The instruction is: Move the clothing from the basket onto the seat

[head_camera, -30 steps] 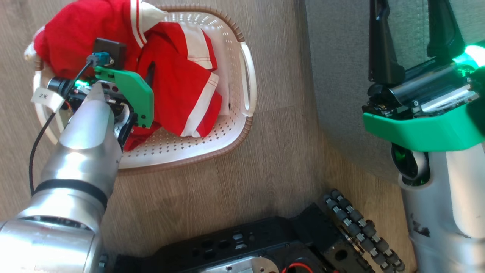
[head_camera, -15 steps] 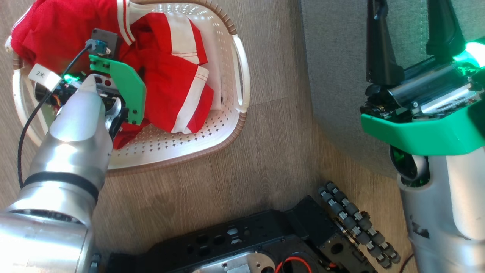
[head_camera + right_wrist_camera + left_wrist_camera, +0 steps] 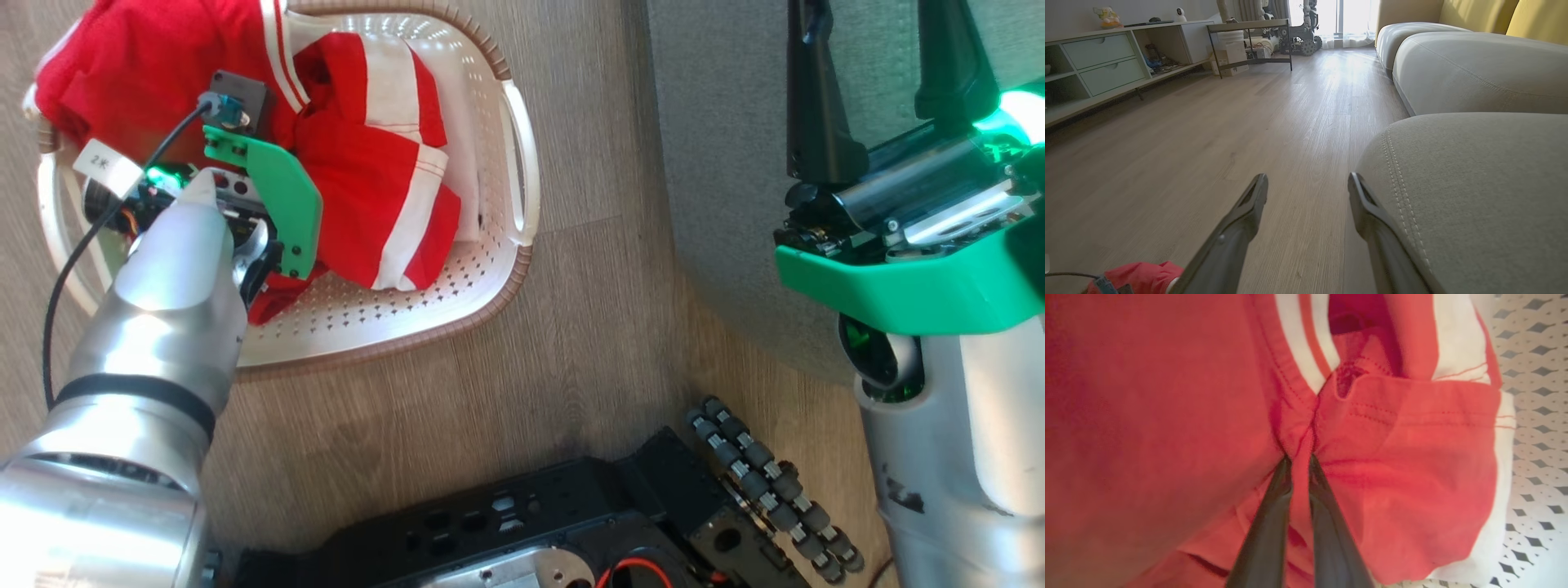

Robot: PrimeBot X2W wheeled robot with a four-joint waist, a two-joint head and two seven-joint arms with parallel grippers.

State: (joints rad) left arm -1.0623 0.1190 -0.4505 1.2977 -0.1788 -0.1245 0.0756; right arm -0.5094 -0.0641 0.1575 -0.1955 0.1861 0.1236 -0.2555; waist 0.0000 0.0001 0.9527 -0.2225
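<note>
Pinches a fold of the red clothing (image 3: 1167, 416), heaped in the basket (image 3: 1535, 416), tight in the left gripper (image 3: 1299, 459) — holds the right gripper (image 3: 1307, 179) spread wide, empty, the seat (image 3: 1474, 183) just to its right.

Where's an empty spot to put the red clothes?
The grey seat is bare, beside the open right gripper. The floor between basket and seat is free too. The basket is crowded: clothing is heaped there, pinched by the left gripper.

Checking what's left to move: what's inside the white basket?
Red clothing with white stripes lies heaped in the basket, one fold pinched by the left gripper. Whatever lies beneath the fabric is covered.
</note>
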